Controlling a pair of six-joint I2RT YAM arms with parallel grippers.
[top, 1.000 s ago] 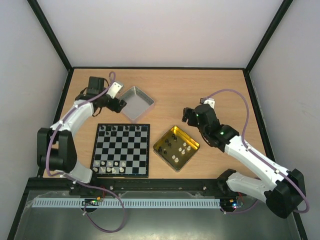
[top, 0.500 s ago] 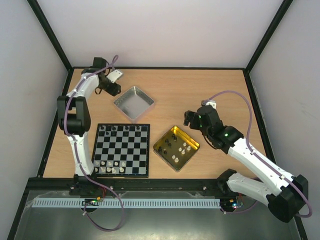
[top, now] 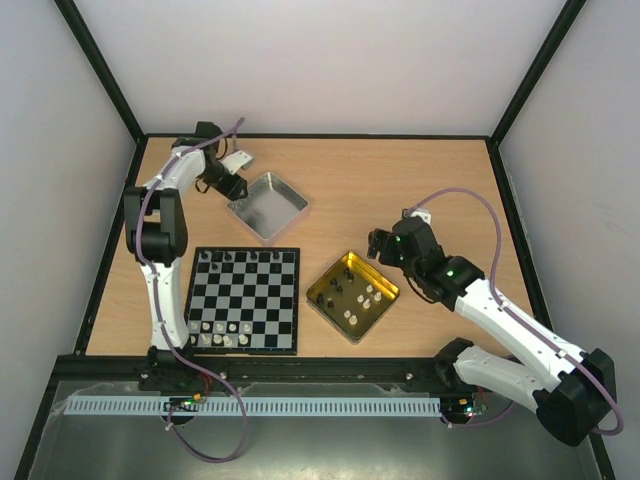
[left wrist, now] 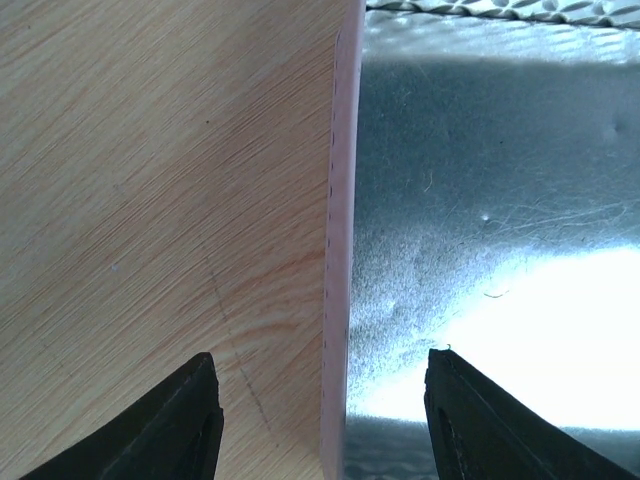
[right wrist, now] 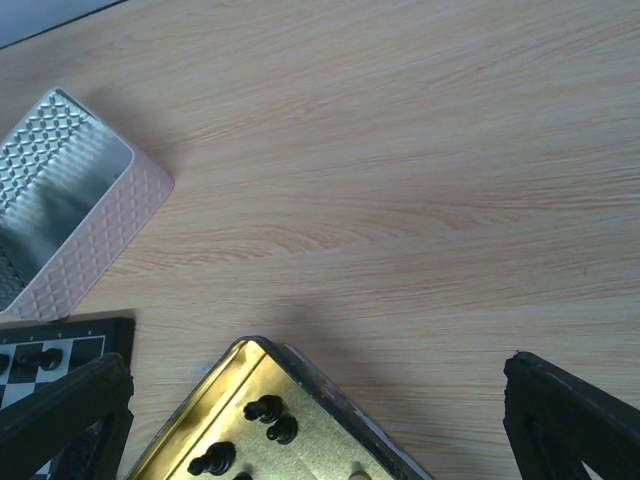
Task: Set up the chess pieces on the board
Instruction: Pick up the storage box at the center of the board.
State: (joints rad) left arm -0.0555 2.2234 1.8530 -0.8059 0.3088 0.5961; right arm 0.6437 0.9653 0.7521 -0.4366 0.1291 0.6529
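The board [top: 246, 299] lies near the front left, with several black pieces [top: 235, 258] in its far row and white pieces [top: 222, 336] in its near rows. More black and cream pieces [top: 360, 294] lie in the gold tray [top: 328, 299]; black ones also show in the right wrist view [right wrist: 265, 412]. My left gripper [top: 232, 189] is open, and in its wrist view [left wrist: 325, 405] its jaws straddle the wall of the silver lid [left wrist: 480, 200]. My right gripper [top: 379, 244] is open and empty above the gold tray's far corner [right wrist: 300, 375].
The silver-grey lid [top: 267, 206] sits at the far left, beyond the board; it also shows in the right wrist view [right wrist: 70, 215]. Bare wood lies between lid and tray. Black frame rails edge the table.
My left arm has unfolded and stretched up along the left side, its gripper coming down onto the silver lid's left wall. My right gripper has drifted slightly nearer, toward the gold tray.
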